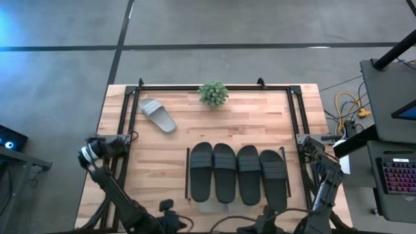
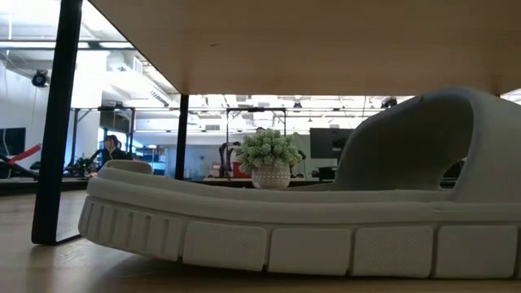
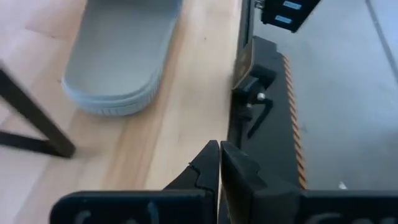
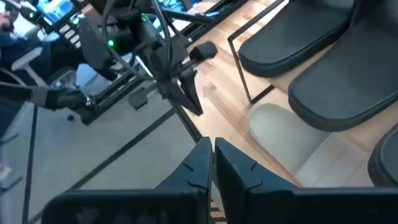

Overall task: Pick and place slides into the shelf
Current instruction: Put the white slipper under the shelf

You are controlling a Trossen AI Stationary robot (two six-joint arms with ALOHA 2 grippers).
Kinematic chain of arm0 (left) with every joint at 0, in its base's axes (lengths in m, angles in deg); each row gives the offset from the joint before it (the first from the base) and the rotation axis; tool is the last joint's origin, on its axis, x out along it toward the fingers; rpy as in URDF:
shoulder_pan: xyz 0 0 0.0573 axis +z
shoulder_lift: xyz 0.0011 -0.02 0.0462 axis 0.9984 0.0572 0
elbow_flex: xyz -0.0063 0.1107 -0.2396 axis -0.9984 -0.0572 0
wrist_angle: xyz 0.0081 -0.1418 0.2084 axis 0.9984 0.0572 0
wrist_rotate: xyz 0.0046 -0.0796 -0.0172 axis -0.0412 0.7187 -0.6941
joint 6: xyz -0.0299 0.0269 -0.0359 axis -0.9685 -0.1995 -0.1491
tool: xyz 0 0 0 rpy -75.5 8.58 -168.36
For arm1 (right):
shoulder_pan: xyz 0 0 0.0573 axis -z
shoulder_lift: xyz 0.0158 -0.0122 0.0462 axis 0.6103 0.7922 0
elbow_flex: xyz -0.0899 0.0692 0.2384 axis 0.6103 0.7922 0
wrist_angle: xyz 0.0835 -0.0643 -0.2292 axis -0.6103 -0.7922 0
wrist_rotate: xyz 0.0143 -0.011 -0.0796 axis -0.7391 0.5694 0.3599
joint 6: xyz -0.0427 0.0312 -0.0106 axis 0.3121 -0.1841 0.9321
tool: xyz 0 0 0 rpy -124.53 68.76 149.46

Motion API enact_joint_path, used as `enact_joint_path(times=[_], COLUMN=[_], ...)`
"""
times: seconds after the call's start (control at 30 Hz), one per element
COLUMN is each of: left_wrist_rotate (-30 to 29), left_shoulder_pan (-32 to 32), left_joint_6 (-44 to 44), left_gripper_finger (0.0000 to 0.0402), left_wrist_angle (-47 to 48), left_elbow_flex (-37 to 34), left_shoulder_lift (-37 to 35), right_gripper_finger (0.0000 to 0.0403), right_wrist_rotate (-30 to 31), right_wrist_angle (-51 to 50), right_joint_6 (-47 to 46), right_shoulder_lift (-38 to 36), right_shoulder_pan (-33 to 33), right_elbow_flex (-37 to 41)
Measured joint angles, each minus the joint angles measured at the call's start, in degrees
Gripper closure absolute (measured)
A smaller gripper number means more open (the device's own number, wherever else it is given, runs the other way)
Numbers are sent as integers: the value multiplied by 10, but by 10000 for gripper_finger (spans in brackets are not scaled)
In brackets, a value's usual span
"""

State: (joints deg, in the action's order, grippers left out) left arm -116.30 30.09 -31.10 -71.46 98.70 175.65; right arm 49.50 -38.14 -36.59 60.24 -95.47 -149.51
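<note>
The desk [image 1: 260, 123] is viewed from directly overhead in the high view, with the whole top and both arms covered. The low view is set at desk-top height under the shelf board [image 2: 309, 45], very close to a grey slide [image 2: 309, 220], and faces level toward the potted plant [image 2: 269, 159] and the room. Both wrist views look down past their own pincers. The plant [image 1: 213, 93] is shared by the high and low views.
</note>
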Motion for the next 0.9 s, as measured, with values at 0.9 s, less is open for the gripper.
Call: enact_joint_path(times=[0.9], left_wrist_rotate=[-72], left_shoulder_pan=[75], left_joint_6=[187], left_gripper_finger=[401], left_wrist_angle=[154], left_elbow_flex=[140], left_shoulder_lift=[119], right_gripper_finger=[390], right_wrist_rotate=[-15], right_wrist_angle=[-52], right_joint_6=[-30], right_shoulder_lift=[2], right_shoulder_pan=[-11], right_elbow_flex=[2])
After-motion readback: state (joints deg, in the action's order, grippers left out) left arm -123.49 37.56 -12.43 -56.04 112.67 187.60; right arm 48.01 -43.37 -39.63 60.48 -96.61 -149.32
